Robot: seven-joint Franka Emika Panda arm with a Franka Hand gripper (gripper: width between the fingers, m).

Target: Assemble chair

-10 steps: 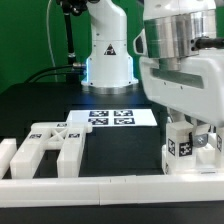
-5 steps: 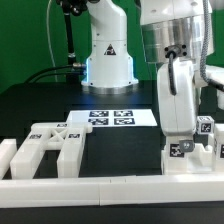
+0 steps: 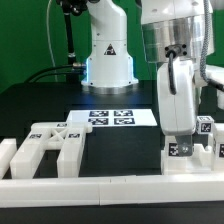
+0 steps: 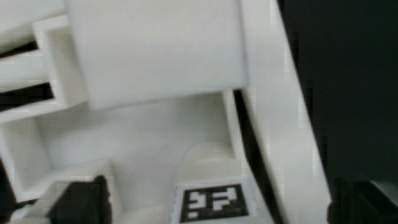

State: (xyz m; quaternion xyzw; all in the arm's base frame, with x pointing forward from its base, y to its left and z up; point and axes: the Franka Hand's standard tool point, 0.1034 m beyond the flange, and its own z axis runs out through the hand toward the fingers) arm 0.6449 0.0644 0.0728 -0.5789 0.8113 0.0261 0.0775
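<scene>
Gripper directly above a tagged chair part, at the exterior view's right.
The part sits just beside the border rail; the jaws are mostly open; whether they are moving cannot be told. Other white pieces stand right beside the part.

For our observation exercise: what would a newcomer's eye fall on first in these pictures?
First, the white robot arm reaching down at the exterior view's right, its gripper at a tagged white chair part. Then more chair parts at that view's left, and the marker board farther back between them.
</scene>
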